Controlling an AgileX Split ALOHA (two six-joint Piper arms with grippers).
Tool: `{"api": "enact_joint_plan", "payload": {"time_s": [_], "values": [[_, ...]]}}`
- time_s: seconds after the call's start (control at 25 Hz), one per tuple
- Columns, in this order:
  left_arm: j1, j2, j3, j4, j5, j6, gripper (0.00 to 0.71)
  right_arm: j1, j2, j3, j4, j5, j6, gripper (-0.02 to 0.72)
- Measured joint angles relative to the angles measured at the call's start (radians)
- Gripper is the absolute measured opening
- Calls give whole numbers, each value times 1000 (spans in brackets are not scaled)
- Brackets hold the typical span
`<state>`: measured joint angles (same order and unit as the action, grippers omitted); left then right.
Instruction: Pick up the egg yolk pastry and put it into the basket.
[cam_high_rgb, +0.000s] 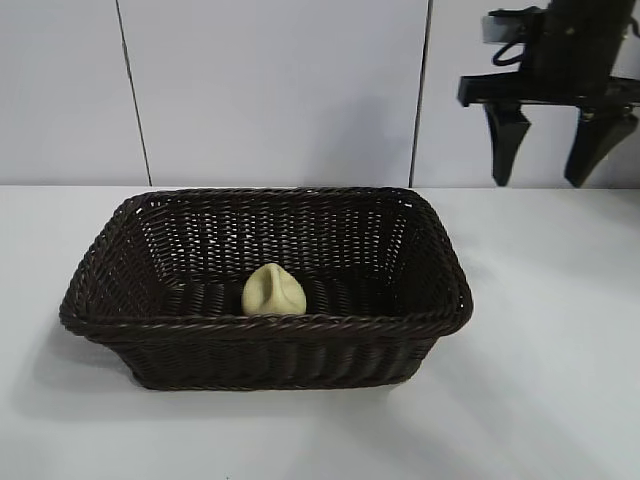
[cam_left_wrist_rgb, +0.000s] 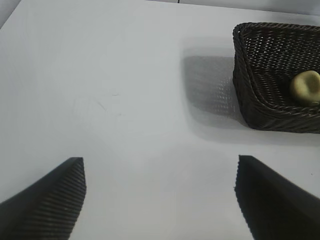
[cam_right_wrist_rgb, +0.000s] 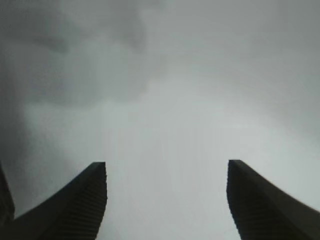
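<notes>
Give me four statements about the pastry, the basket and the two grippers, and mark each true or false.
1. The egg yolk pastry lies inside the basket. True.
2. The right gripper holds the pastry. False: it hangs open and empty, above the table beside the basket.
3. The left gripper is open over bare table. True.
4. The basket lies tipped on its side. False: it stands upright on the table.

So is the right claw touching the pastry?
Apart. The exterior view shows the right claw open and empty, up beside the basket, while the pastry lies inside it.
</notes>
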<state>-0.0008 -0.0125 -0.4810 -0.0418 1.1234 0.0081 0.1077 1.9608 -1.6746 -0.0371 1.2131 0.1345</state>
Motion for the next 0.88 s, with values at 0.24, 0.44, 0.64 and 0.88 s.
{"api": "enact_joint_plan", "payload": {"time_s": [0.24,0.44,0.64,0.88], "values": [[0,0,0,0,0,0,596,-119,0,0,-4,3,-29,496],[0,0,0,0,0,0,596,-133,-17,74,-1,0,-50,496],[0,0,0,0,0,0,596,-133,-124,276,19,-1,-83,496],[0,0,0,0,0,0,596,-133,-363,565,25,-5,-111,496]]}}
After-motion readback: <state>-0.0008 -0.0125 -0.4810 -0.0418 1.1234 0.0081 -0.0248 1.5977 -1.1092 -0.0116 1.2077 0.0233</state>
